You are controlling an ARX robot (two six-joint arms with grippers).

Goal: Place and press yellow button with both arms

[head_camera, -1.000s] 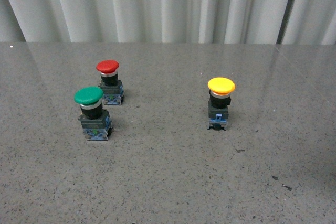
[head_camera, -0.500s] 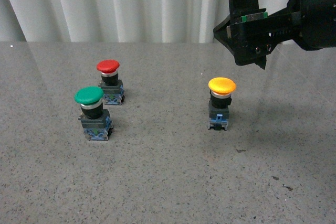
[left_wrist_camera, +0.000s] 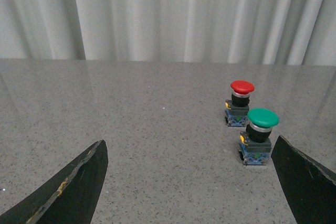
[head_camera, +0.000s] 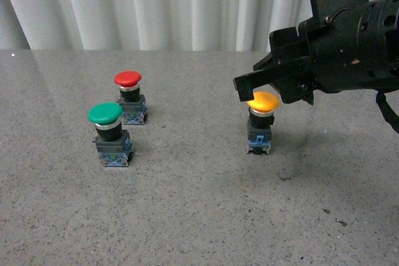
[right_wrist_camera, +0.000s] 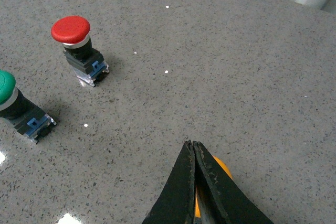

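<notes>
The yellow button (head_camera: pixel 263 102) stands upright on the grey table right of centre, with an orange-yellow cap, a black body and a blue-grey base. My right gripper (head_camera: pixel 245 86) is shut and empty. Its flat black fingers lie just over the cap's near-left edge; I cannot tell whether they touch it. In the right wrist view the closed fingertips (right_wrist_camera: pixel 191 146) cover most of the yellow cap (right_wrist_camera: pixel 223 168). My left gripper (left_wrist_camera: pixel 191 182) is open and empty, low over the table, and its arm is out of the front view.
A green-capped button (head_camera: pixel 106 115) and a red-capped button (head_camera: pixel 128 80) stand at the left, about a hand's width apart; the green one (left_wrist_camera: pixel 262 118) is well beyond my left gripper's fingers. A pale curtain (head_camera: pixel 156 4) hangs behind the speckled table (head_camera: pixel 187 216).
My right arm came into the front view from the upper right, then dropped down and left until its shut fingers reached the yellow cap. The buttons have not moved.
</notes>
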